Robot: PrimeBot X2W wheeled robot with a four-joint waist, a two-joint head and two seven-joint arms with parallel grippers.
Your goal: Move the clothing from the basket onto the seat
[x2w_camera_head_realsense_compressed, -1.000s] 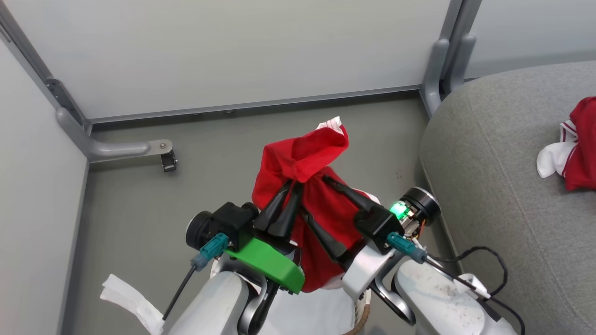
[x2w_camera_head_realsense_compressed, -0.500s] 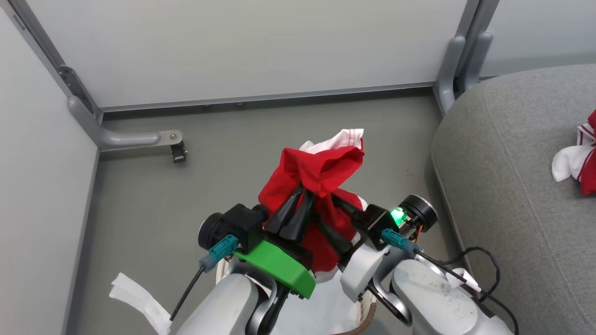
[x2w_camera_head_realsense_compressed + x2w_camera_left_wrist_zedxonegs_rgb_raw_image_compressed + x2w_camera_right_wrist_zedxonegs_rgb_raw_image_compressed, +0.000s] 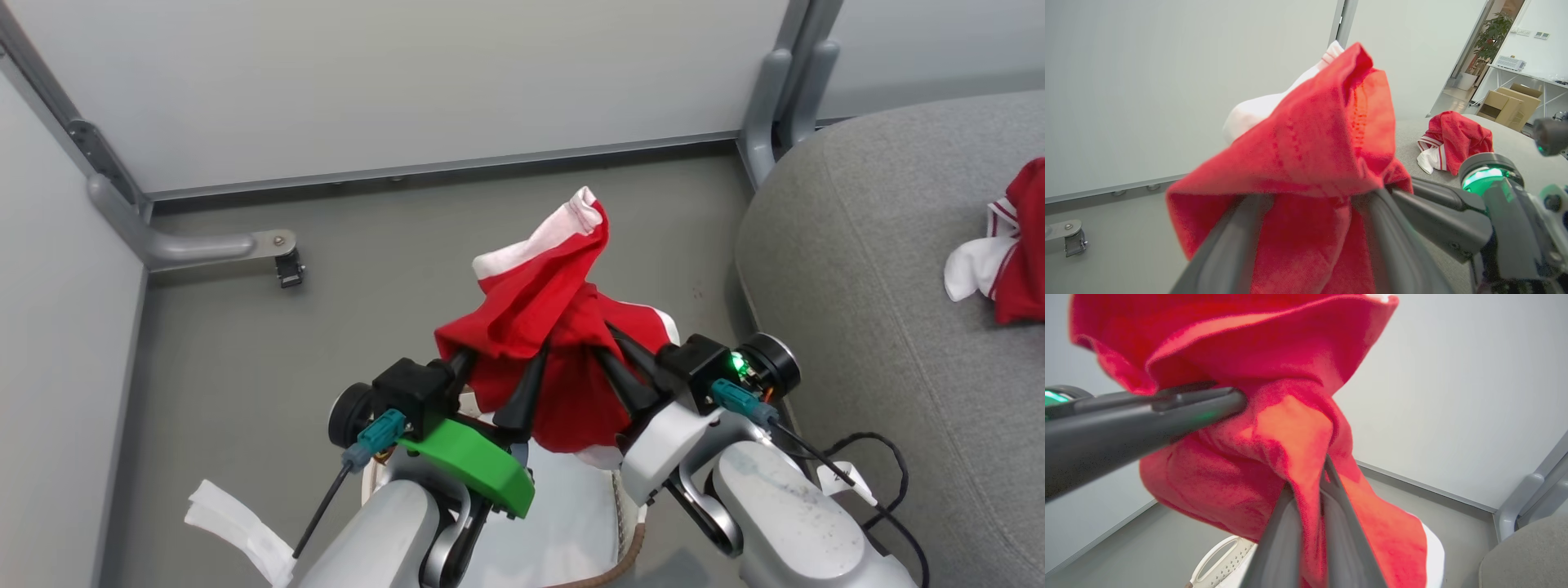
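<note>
Closest in, the two pale forearms rise from the bottom of the head view over the basket (image 3: 633, 545). Its brown woven rim and white liner (image 3: 563, 502) show between them, and a white strip (image 3: 233, 523) hangs from the left arm's cable, over the floor (image 3: 326, 351) left of the basket.

The left gripper (image 3: 500, 363) has its two dark fingers spread apart. In the left wrist view the red garment (image 3: 1306, 163) drapes over and between them, hiding their tips. The right gripper (image 3: 608, 339) has its fingers drawn together, and the right wrist view shows a fold of the red cloth pinched between them. One left finger crosses that view from the left edge, pressed against the same bundle.

The red garment (image 3: 539, 327) hangs bunched in the air between the two grippers, above the basket's far edge, with a white cuff sticking up at its top. Its lower hem hangs over the liner; I cannot tell if it touches.

Beyond lies bare grey floor, with a metal foot bracket (image 3: 282, 263) near the back-left corner where the pale partition walls (image 3: 408, 82) meet.

To the right stands the seat (image 3: 857, 269), well apart from the held garment. A second red garment (image 3: 1016, 245) with white striped trim lies crumpled on the seat's top, well in from its rounded left edge.
</note>
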